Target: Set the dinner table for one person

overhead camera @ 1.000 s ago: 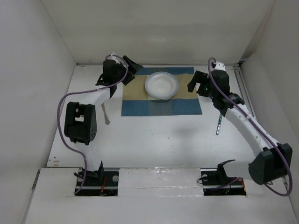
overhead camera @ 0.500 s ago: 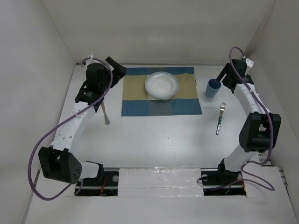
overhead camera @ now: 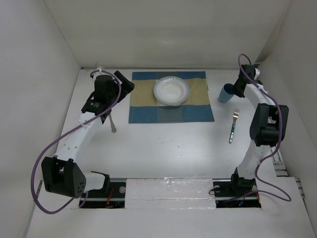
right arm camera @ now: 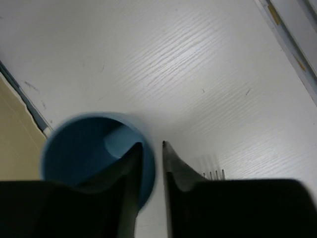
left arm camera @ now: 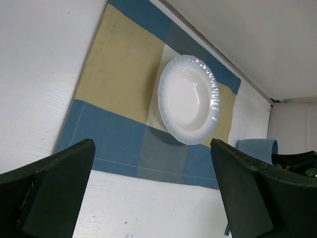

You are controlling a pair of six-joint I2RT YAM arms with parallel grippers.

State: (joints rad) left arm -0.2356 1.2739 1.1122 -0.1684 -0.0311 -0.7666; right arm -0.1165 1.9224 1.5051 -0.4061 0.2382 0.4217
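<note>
Right gripper (right arm camera: 152, 145) clamps the blue cup (right arm camera: 89, 148) by its rim (one finger inside) for an upright hold. It stands on the tabletop (overhead camera: 163, 148) beside the placemat (overhead camera: 171, 114), the drink position. Left gripper (left arm camera: 152, 144) gapes, empty.

Bright, even light, soft shadows; the right wrist view shows the blue cup (right arm camera: 84, 148) blurred.

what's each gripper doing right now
Left gripper: open, holding nothing.
Right gripper: closed on the rim of the round blue cup.
</note>
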